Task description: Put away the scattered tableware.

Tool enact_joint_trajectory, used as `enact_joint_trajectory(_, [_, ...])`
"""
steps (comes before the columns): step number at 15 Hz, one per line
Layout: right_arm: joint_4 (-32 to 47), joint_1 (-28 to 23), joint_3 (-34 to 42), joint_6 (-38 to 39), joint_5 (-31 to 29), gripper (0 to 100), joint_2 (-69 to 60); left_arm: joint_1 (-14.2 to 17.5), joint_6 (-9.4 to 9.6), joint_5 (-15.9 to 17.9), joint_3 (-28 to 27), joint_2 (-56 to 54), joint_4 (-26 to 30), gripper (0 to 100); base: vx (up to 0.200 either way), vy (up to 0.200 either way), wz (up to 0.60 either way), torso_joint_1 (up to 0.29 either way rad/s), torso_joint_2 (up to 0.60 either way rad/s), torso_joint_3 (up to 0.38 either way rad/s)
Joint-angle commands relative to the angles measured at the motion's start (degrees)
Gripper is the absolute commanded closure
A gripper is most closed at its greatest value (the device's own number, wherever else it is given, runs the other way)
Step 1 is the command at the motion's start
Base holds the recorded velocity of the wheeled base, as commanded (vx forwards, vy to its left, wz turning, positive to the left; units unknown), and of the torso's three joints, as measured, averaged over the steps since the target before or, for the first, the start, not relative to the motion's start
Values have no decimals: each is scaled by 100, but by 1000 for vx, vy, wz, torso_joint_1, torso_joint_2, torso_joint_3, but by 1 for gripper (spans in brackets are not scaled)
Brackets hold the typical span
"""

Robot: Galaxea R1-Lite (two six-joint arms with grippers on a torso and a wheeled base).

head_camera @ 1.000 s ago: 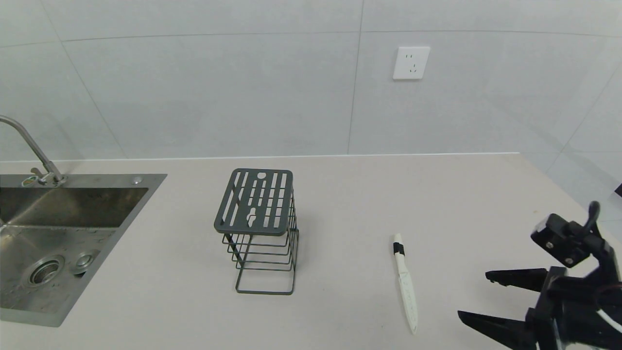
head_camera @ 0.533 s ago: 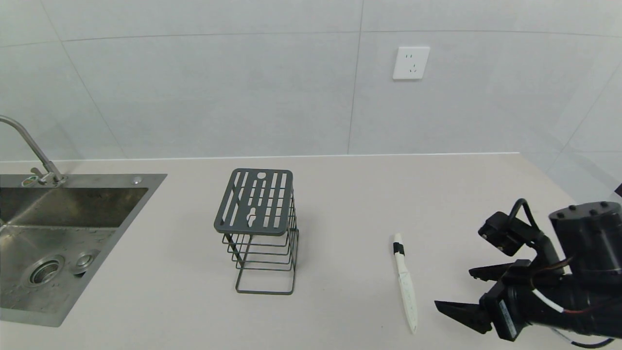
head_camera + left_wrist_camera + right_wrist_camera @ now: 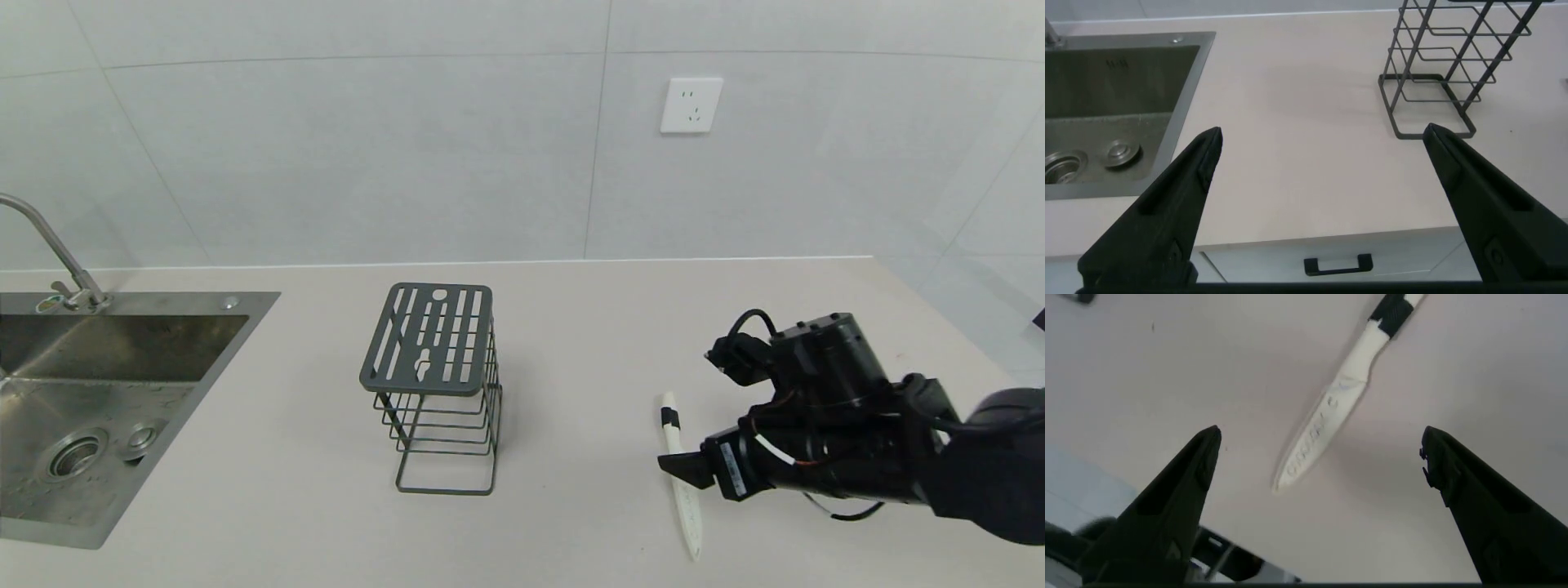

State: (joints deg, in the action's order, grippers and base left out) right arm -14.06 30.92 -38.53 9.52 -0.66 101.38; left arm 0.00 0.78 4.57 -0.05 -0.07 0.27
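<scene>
This is a kitchen. A steel sink with a drain is sunk into the pale surface, and a curved tap stands at its back edge. Large grey tiles cover the wall, which carries a white socket. A wire rack and a white knife sit on the surface, and a drawer handle shows below its front edge.

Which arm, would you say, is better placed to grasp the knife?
Right: the right gripper, open, hovers over the white knife; the left gripper is far off toward the sink.
</scene>
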Motion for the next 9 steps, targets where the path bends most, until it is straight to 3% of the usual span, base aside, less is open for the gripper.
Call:
enact_joint_trajectory(1, [-18, 187, -462, 261, -382, 0, 866, 0, 1, 0, 5, 7, 0, 0, 0, 0, 0, 0, 0, 0])
enact_joint_trajectory(9, [-36, 178, -488, 278, -1033, 0, 1306, 0, -8, 0, 5, 7, 8, 0, 0, 0, 0, 0, 0, 0])
